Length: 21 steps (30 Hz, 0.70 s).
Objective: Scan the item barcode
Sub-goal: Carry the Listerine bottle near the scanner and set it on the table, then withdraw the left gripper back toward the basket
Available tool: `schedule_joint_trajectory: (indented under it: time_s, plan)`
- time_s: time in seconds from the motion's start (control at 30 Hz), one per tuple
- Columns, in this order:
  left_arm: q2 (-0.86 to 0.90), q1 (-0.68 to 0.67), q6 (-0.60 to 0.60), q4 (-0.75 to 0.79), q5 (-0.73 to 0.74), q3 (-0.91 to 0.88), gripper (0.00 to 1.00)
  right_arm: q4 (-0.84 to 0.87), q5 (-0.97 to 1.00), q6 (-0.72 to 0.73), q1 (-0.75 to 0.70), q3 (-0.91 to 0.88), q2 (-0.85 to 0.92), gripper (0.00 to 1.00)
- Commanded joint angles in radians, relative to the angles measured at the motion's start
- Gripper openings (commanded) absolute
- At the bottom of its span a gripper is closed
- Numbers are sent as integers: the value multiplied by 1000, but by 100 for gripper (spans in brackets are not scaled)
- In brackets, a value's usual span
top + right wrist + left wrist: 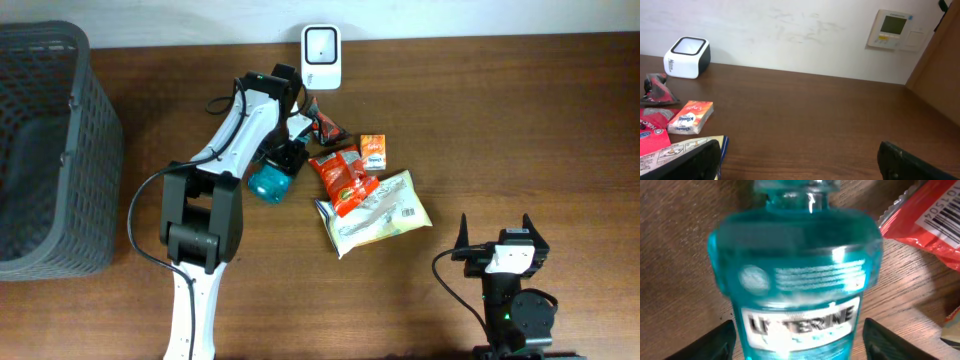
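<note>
My left gripper (799,325) is spread wide, with one finger on each side of the teal Listerine bottle (795,270). From the wrist camera I cannot tell whether the pads are pressing the bottle or only flanking it. The bottle fills that view, label up and neck toward the top of the frame. On the overhead camera it sits on the tabletop (520,110) just left of the pile of packets, below and to the left of the white scanner (321,43) at the back edge, well apart from it.

Just beside the bottle lies a red snack bag (342,178), and the wrist view shows a barcode on its upturned face. A pale yellow bag (375,210) lies partly under the red one, a small orange packet (373,152) sits near them, and a dark red wrapper (325,125) lies closer to the scanner. A grey mesh basket (50,150) stands at the far left.

My right gripper (497,232) hangs at the near right with its jaws fully apart and nothing between them.
</note>
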Motion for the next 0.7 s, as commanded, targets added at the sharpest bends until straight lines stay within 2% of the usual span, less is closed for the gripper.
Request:
schedule_joint_trajectory:
  time_s: [0.0,0.07,0.23,0.53,0.67]
  plan:
    - [8,3,-3,-9,11,-10,87,-3,9,-6,8,-9,-6,98]
    - [7,3,-3,-30,11,-3,93,-3,9,-7,8,-9,-6,98]
    - [6,3,-3,-131,11,106,99,-3,9,-6,8,-9,-6,98]
    - [6,4,-3,-230,11,433,99,-3,9,-6,8,-9,-6,98]
    - [6,26,-3,-223,11,479,99,-3,9,-6,8,-9,-6,98]
